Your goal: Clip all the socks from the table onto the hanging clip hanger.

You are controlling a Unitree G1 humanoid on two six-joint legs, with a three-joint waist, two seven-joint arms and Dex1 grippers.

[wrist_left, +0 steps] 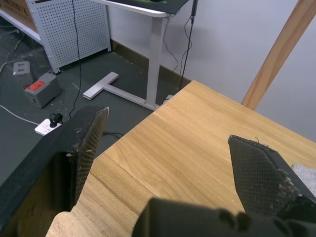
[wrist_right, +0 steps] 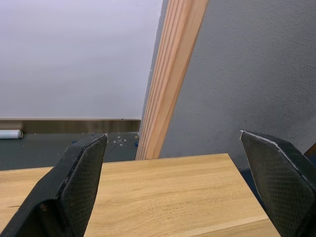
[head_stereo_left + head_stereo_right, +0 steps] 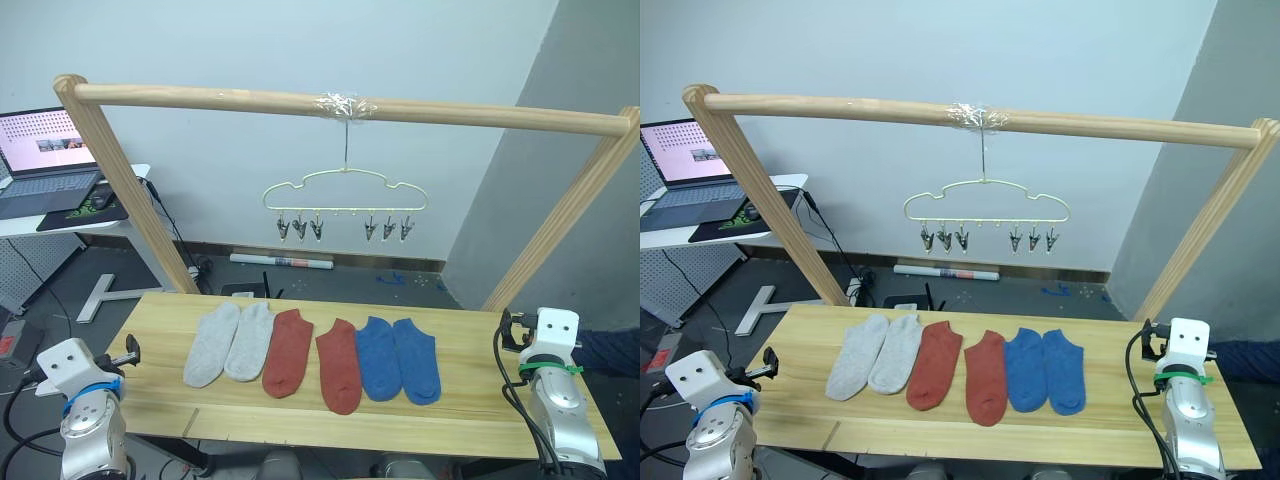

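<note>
- Our left gripper [image 1: 168, 163] and right gripper [image 2: 173, 173] both gape wide, holding nothing, at opposite ends of the table [image 3: 470, 400].
- Between them, six socks [image 3: 312, 352] lie flat on the table.
- Above the table's middle hangs the clip hanger [image 3: 345, 205].

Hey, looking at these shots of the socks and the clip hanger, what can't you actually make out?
- The small grey metal clips on the thin pale yellow wire clip hanger: too small in the head views to tell whether they are open.
- The light grey sock: cut off by the left wrist view's edge and the left gripper finger.
- The open laptop screen: too small to read.
- The pale wooden table: its near part hidden behind the right gripper fingers.
</note>
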